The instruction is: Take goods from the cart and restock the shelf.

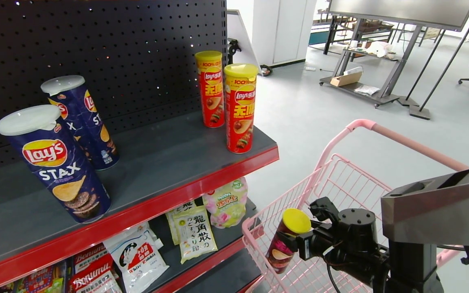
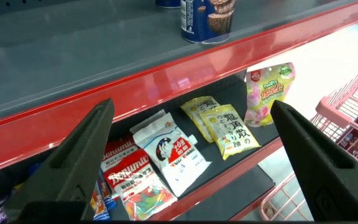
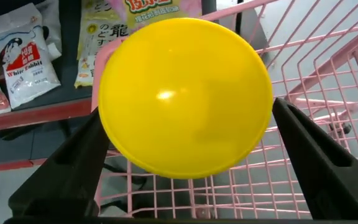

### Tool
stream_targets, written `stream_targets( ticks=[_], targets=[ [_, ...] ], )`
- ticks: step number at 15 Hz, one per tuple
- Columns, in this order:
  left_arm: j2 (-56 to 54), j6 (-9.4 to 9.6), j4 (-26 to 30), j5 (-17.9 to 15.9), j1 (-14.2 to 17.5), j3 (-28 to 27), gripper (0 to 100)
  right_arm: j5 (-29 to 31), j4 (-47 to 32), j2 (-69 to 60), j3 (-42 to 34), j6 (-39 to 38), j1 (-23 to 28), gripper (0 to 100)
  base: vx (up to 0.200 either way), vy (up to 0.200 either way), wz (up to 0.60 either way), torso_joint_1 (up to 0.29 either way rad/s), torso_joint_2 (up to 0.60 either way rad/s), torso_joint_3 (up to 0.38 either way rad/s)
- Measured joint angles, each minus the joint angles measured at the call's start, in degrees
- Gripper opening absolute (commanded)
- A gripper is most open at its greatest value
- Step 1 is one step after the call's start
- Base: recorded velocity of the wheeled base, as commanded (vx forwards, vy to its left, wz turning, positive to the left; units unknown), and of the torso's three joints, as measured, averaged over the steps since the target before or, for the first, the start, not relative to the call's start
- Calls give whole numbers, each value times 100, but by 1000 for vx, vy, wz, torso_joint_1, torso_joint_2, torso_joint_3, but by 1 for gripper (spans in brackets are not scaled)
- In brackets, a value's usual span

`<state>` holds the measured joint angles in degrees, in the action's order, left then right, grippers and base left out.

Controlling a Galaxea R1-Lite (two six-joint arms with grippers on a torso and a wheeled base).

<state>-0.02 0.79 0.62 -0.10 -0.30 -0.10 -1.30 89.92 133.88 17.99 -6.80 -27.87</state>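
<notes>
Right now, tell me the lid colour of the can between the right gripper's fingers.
Yellow. The chip can's lid shows best in the right wrist view.

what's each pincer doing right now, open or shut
left pincer: open, empty
right pincer: open, around the yellow-lidded chip can

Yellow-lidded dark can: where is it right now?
Head view, lower right: the can is tilted between the right pincer's open fingers, not yet held, at the pink cart's corner nearest the shelf.

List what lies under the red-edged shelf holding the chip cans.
Snack bags: a white candy bag, yellow packets, a pastel pouch and red packs. Anything farther back is covered by the upper shelf.
</notes>
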Motion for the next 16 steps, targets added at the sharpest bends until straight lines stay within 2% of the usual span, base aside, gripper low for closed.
stream_targets(
  ticks=[7, 8, 12, 16],
  targets=[
    [0, 0, 0, 0, -5, 0, 100, 41, 0, 190, 290, 11, -27, 100, 0, 0, 0, 0, 0, 0],
    [0, 0, 0, 0, -5, 0, 100, 52, 2, 212, 343, 11, -24, 0, 0, 0, 0, 0, 0, 0],
    [0, -1, -2, 0, -2, 0, 100, 62, 7, 300, 427, 11, -66, 0, 0, 0, 0, 0, 0, 0],
    [0, -1, 0, 0, -2, 0, 100, 185, 11, 193, 157, 23, -189, 0, 0, 0, 0, 0, 0, 0]
  ],
)
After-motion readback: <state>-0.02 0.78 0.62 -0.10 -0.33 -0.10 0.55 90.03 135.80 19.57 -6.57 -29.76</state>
